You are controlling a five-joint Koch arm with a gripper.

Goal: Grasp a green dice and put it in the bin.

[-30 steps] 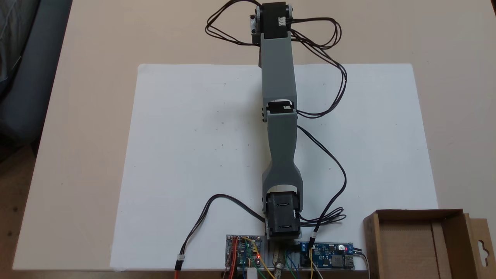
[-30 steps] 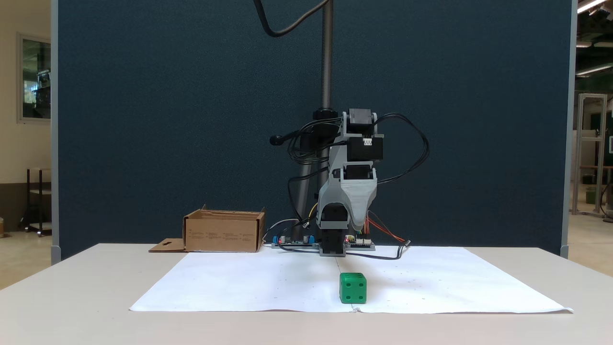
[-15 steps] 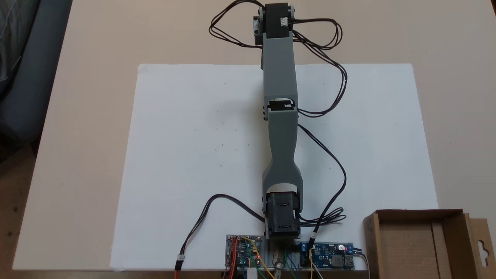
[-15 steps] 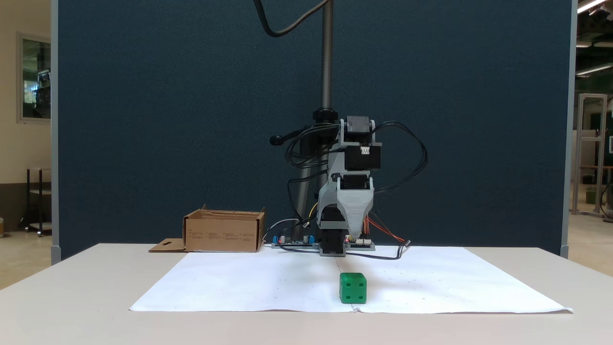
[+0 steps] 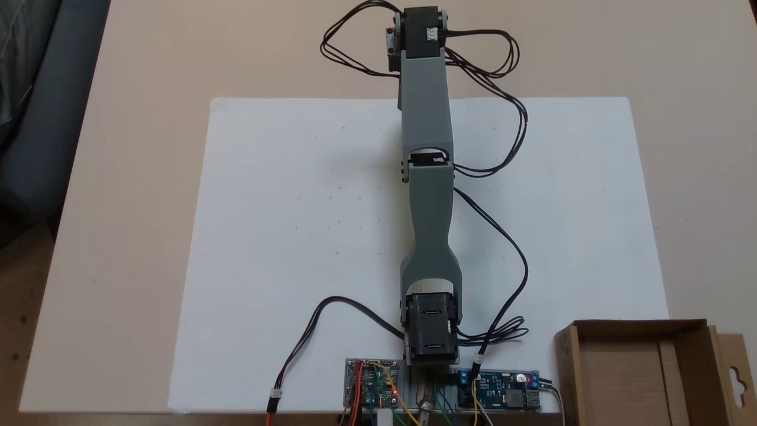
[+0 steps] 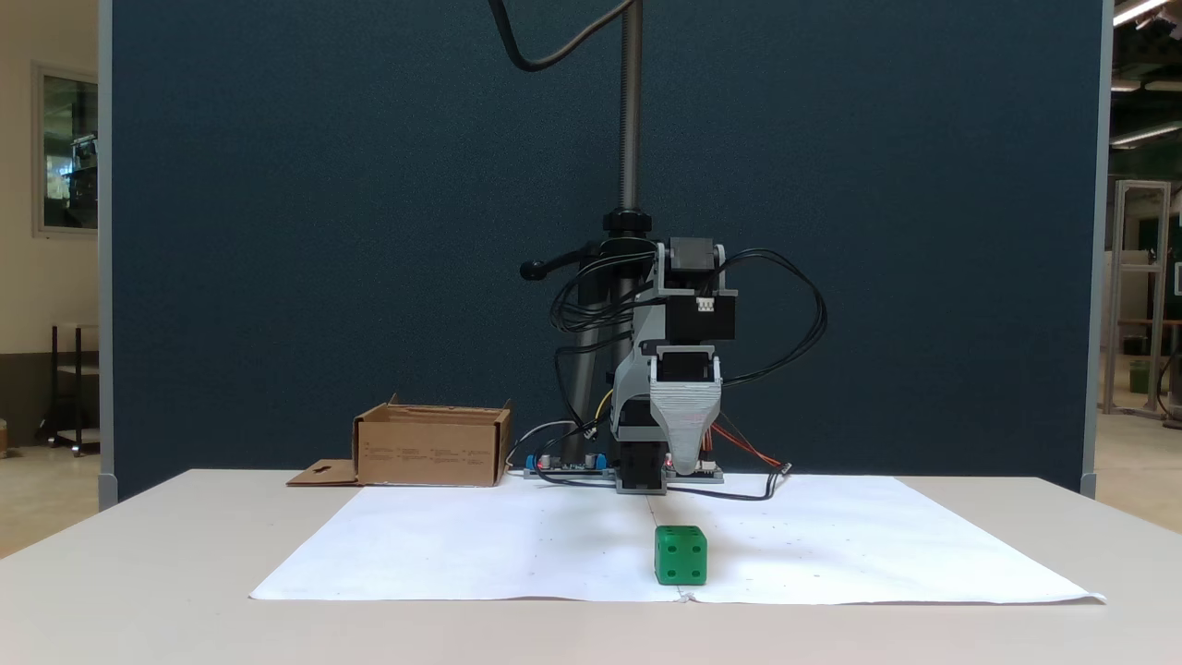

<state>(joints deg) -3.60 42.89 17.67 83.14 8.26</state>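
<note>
The green dice (image 6: 681,555) sits on the white paper sheet (image 6: 517,545) near its front edge; the arm hides it from above. My gripper (image 6: 685,467) hangs point-down above the dice, well clear of it, and its jaws line up so that a single grey tip shows. From above, the grey arm stretches across the sheet to the wrist motor (image 5: 421,31), which covers the gripper. The cardboard bin (image 5: 621,378) stands beside the arm's base, and in the front view the bin (image 6: 429,453) is at the back left with its flap flat on the table.
Circuit boards (image 5: 500,390) and loose black cables (image 5: 502,236) lie around the arm's base (image 5: 432,334). A metal pole (image 6: 631,111) and a dark blue partition stand behind the table. The sheet's left half (image 5: 295,207) is bare.
The wrist has dropped lower and the gripper has tipped downward toward the dice. The dice and the bin have not moved.
</note>
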